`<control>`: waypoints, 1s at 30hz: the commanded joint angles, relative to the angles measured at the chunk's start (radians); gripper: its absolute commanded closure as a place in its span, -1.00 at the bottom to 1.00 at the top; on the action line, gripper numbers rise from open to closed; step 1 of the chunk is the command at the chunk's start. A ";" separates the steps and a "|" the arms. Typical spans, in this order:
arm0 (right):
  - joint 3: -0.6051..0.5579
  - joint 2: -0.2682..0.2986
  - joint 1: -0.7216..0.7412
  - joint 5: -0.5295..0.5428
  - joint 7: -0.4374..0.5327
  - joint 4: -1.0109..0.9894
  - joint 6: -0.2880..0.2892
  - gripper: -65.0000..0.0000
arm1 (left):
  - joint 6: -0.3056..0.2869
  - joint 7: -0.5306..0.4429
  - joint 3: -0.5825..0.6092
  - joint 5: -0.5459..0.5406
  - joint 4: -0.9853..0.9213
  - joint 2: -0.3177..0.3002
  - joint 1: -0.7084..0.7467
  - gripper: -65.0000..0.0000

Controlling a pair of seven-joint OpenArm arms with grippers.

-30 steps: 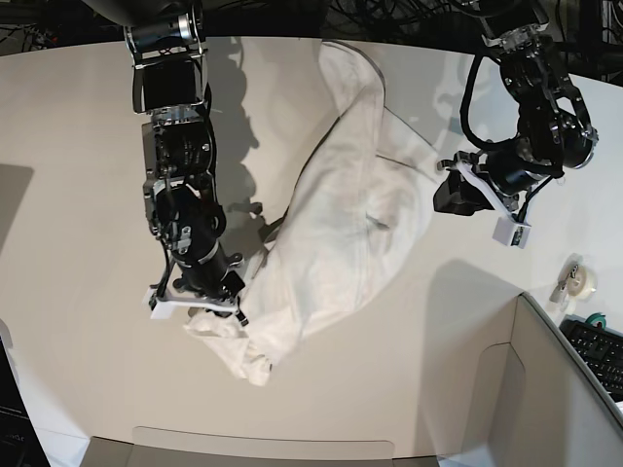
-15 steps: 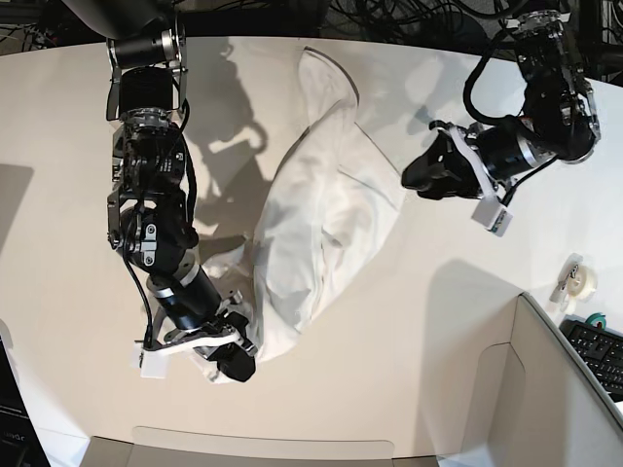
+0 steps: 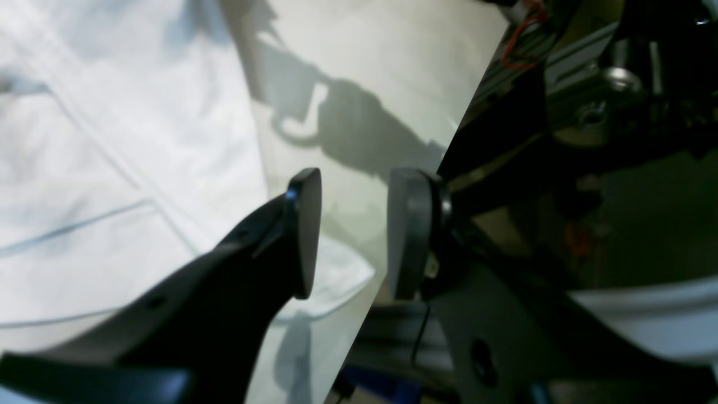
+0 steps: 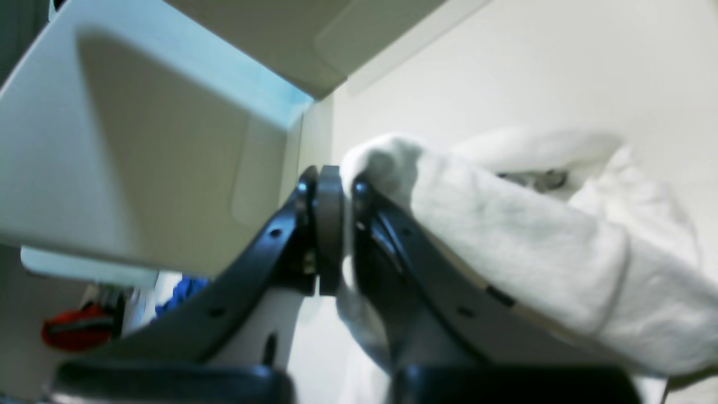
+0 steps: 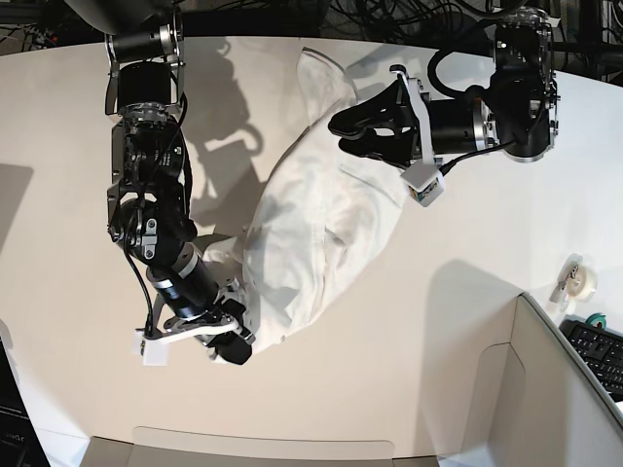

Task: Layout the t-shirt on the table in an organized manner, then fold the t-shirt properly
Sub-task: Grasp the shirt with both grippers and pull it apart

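Across the middle of the white table [image 5: 58, 243], in the base view, the t-shirt [image 5: 311, 224] lies as a crumpled white bundle running from the far edge down toward the near side, plain side up with no print showing. The right end effector [image 5: 234, 347] sits at the bundle's lower end with its tips against the fabric. The left end effector [image 5: 352, 134] reaches in from the other side and hovers over the shirt's upper part, its dark fingers parted. A roll of tape [image 5: 582, 280] rests near the grey box wall [image 5: 555, 389].

In the left wrist view, the left end effector [image 3: 353, 233] stands partly open with a clear gap between its two pads and nothing in it. The t-shirt [image 3: 112, 168] spreads below and to one side, and a hemmed corner lies just under the pads. The table [image 3: 359, 67] carries the arm's shadow.

In the right wrist view, the right end effector [image 4: 336, 230] is pinched closed on a fold of the t-shirt [image 4: 505, 241], which bunches thickly past one finger. The picture is blurred, so how much cloth is caught is hard to tell. The grey box wall [image 4: 140, 140] stands close behind.
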 commanded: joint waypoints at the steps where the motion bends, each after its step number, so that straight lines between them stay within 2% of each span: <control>1: 0.001 0.003 0.014 0.004 0.006 0.018 0.018 1.00 | -0.002 -0.017 -0.005 -0.018 0.012 -0.002 -0.032 0.38; 5: -0.018 -0.003 -0.042 -0.013 -0.016 0.016 0.018 1.00 | 0.029 -0.058 0.010 0.131 0.012 0.006 -0.050 0.38; 10: -0.145 -0.005 -0.074 -0.169 -0.016 0.021 0.018 1.00 | 0.090 -0.141 0.125 0.310 0.010 0.008 -0.050 0.38; 15: -0.239 -0.029 -0.089 -0.226 -0.013 0.024 0.018 1.00 | 0.239 -0.221 0.288 0.490 0.004 0.008 -0.049 0.38; 18: -0.243 -0.034 -0.097 -0.231 -0.013 0.042 0.018 1.00 | 0.294 -0.261 0.341 0.577 -0.022 0.008 -0.049 0.38; 24: -0.237 -0.029 -0.126 -0.231 -0.014 0.095 0.018 1.00 | 0.305 -0.315 0.360 0.603 -0.106 0.008 -0.049 0.38; 27: -0.237 -0.008 -0.140 -0.231 -0.014 0.122 0.018 1.00 | 0.308 -0.339 0.360 0.603 -0.171 0.008 -0.047 0.38; 30: -0.236 0.037 -0.166 -0.231 -0.014 0.159 0.018 1.00 | 0.309 -0.361 0.349 0.603 -0.234 0.003 -0.052 0.39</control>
